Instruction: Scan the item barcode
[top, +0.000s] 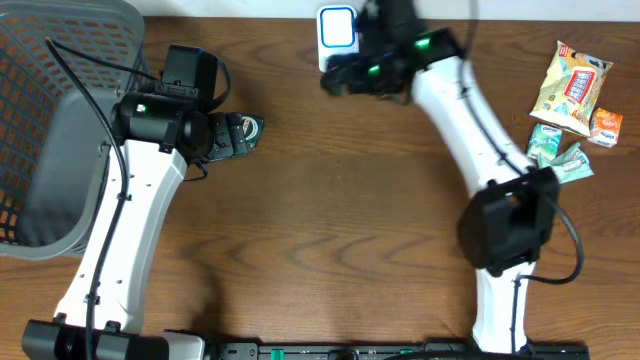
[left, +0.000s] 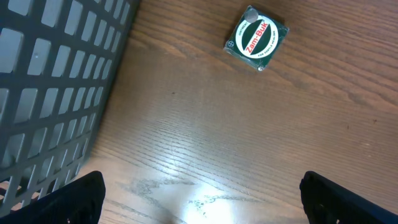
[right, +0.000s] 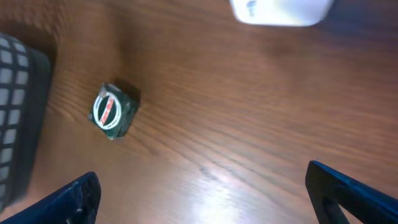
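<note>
The item, a small green Zam-Buk box, lies on the wooden table left of centre. It shows near the top of the left wrist view and at the left of the right wrist view. A white barcode scanner with a blue ring stands at the table's far edge, its blurred base just visible from the right wrist. My left gripper hangs open just left of the box with nothing between its fingers. My right gripper is open and empty, next to the scanner.
A grey mesh basket fills the table's left end, close to my left arm. Snack packets lie at the right edge: a yellow bag, a small orange carton and green sachets.
</note>
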